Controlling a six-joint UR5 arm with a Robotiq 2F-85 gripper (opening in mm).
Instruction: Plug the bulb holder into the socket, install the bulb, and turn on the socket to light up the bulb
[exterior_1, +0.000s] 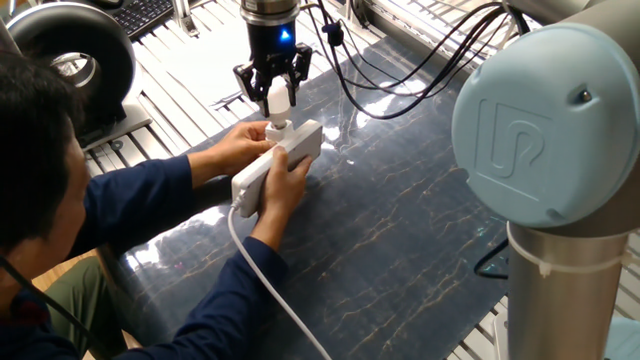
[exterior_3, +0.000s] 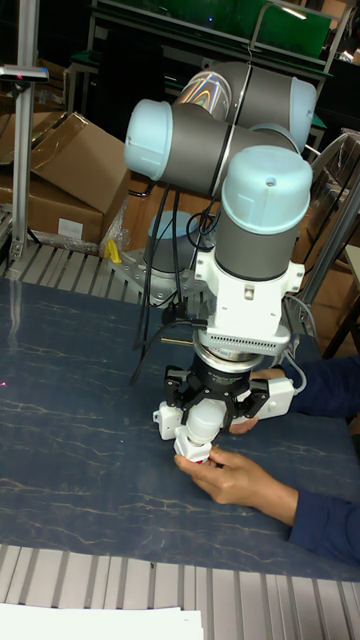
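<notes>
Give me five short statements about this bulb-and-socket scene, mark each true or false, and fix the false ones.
1. The gripper is shut on the bulb. True.
2. The bulb holder sits on the socket, directly under the bulb. True.
3. The socket lies untouched on the table. False: a person's hands hold it.
4. The socket's cable runs toward the robot base. False: it trails toward the near edge, past the person's arm.
5. The bulb is glowing. False: it looks plain white, unlit.
</notes>
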